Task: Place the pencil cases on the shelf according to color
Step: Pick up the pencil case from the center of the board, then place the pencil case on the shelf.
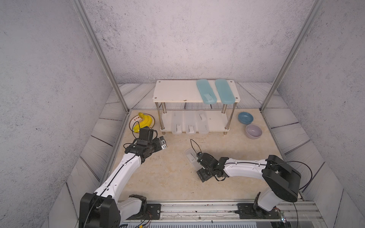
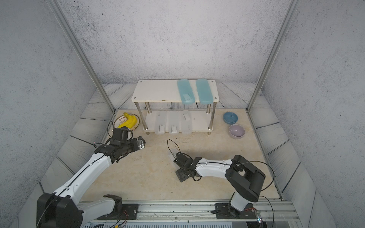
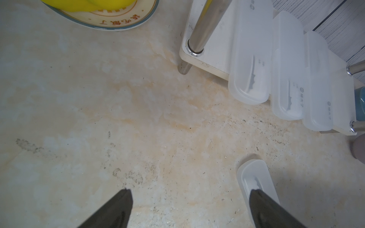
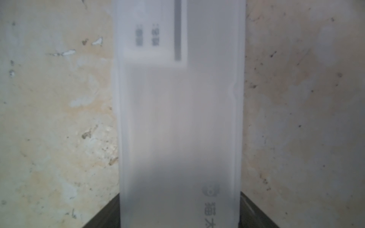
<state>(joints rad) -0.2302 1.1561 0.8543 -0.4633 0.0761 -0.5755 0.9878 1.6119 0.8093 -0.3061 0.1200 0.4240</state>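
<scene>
The shelf (image 1: 173, 90) (image 2: 156, 90) stands at the back. Two teal pencil cases (image 1: 205, 91) (image 1: 225, 91) lie side by side on the right half of its top board. Three frosted pencil cases (image 1: 176, 122) (image 1: 190, 123) (image 1: 202, 121) rest on the lower board, also seen in the left wrist view (image 3: 250, 65). A fourth frosted case (image 1: 190, 156) (image 4: 177, 118) lies on the table. My right gripper (image 1: 198, 164) (image 4: 179, 209) is low over it, its fingers against both long sides. My left gripper (image 1: 164, 142) (image 3: 189, 195) hangs open over bare table, left of the shelf.
A plate (image 1: 132, 120) with yellow bananas (image 1: 143, 122) sits left of the shelf, just behind the left arm. A blue bowl (image 1: 245, 117) and a lilac bowl (image 1: 253, 131) stand right of the shelf. The shelf's chrome legs (image 1: 160, 118) flank the lower board.
</scene>
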